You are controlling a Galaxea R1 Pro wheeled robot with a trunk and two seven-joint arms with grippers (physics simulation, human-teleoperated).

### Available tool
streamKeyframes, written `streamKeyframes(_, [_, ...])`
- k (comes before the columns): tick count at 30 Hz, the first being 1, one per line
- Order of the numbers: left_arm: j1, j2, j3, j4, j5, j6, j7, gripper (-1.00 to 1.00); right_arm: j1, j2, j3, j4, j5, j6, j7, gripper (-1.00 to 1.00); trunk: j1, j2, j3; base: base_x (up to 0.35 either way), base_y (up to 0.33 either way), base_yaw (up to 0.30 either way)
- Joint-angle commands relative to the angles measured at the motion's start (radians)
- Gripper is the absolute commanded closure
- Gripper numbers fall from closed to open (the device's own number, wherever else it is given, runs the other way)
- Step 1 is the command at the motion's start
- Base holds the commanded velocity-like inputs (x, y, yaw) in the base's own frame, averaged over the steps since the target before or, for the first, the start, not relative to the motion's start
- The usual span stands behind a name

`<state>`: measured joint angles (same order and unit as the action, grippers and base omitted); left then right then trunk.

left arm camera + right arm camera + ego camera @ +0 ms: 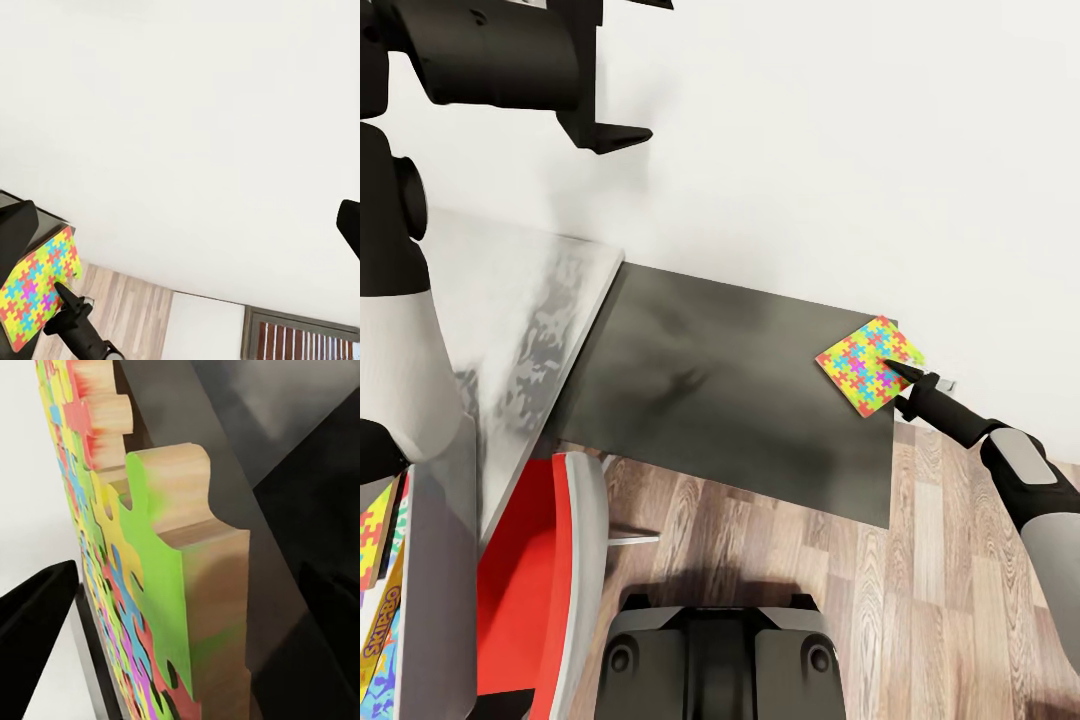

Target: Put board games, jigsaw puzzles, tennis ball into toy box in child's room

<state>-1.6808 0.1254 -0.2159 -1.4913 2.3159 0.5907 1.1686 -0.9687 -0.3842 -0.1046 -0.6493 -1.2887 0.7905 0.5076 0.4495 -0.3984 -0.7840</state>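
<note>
At the dark glossy table (720, 400) corner, flat multicoloured wooden jigsaw puzzle (869, 364), right claw (900, 372) spread around its edge, left claw (622, 134) unreadable.

Right hand (900, 372) reaches far forward with fingers spread apart; left hand (622, 135) hangs raised, fingers parted.

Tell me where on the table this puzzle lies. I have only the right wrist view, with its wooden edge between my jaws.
Observer: The jigsaw puzzle lies flat at the far right corner of the dark table, close to the white wall.
Operator: Say how the right gripper meets it.
Observer: In the head view, the right gripper comes in at its near right edge, with one finger over the top face.
Operator: Name what is already packed.
Observer: At the head view's lower left, a grey container holds a second puzzle and a Skip-Bo box.
</note>
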Motion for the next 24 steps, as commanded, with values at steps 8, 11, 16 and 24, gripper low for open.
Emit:
streamKeyframes(8, [-0.001,0.0,0.0,0.0,0.003,0.006,0.005,-1.0,0.004,0.0,-0.002,-0.03,-0.001,0.009,0.0,1.0,0.001,-0.002,-0.001,0.0,0.0,0.0])
streamKeyframes(11, [-0.001,0.0,0.0,0.0,0.003,0.006,0.005,-1.0,0.007,0.0,-0.002,-0.046,0.0,0.009,-0.001,1.0,0.001,-0.002,-0.001,0.0,0.0,0.0])
streamKeyframes(16, [-0.001,0.0,0.0,0.0,0.003,0.006,0.005,-1.0,0.009,0.0,-0.001,-0.057,0.004,0.009,-0.001,1.0,0.001,-0.002,-0.001,0.0,0.0,0.0])
streamKeyframes(24, [0.0,0.0,-0.002,0.0,0.003,0.006,0.005,-1.0,0.011,-0.001,-0.002,-0.064,0.012,0.01,-0.002,1.0,0.001,-0.002,-0.001,0.0,0.0,0.0])
